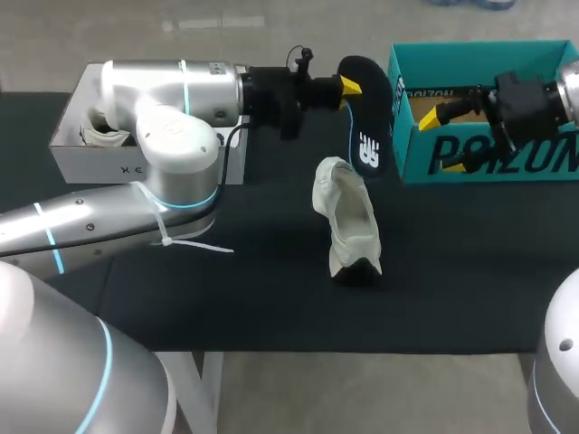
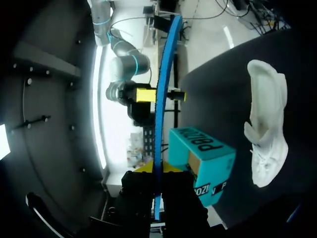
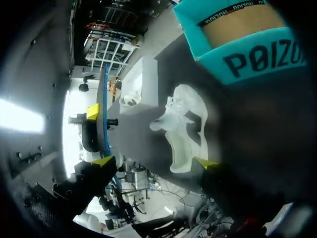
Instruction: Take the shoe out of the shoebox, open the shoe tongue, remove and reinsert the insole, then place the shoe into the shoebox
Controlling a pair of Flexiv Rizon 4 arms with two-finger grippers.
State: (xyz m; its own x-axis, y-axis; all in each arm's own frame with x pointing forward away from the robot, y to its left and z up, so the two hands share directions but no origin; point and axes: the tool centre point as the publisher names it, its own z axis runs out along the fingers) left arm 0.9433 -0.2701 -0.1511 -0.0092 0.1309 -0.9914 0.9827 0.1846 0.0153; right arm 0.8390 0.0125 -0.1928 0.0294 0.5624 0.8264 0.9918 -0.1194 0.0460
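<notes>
The left end effector [image 1: 349, 87] is closed on the dark insole [image 1: 367, 122], its two fingers pressing the flat faces from either side. In the left wrist view, the insole [image 2: 159, 114] shows edge-on as a thin blue line running straight out from between the fingers of the left end effector [image 2: 156, 172]. The insole hangs in the air above the black bench [image 1: 470, 271], between the white box [image 1: 68, 149] and the teal shoebox [image 1: 488, 149], touching neither.

The right end effector [image 1: 448, 140] stands open with nothing between its yellow tips. It is in front of the teal shoebox and faces the insole. In the right wrist view, the right end effector [image 3: 156, 162] has its fingers wide apart, with the insole [image 3: 105, 116] beyond one of them.

The white shoe [image 1: 348, 221] lies on the bench near the middle, below the insole and well apart from both end effectors. It is outside the teal shoebox [image 3: 247, 49] and beside the white box [image 3: 141, 84]. A second shoe [image 1: 104, 136] sits inside the white box, partly hidden by the left arm.
</notes>
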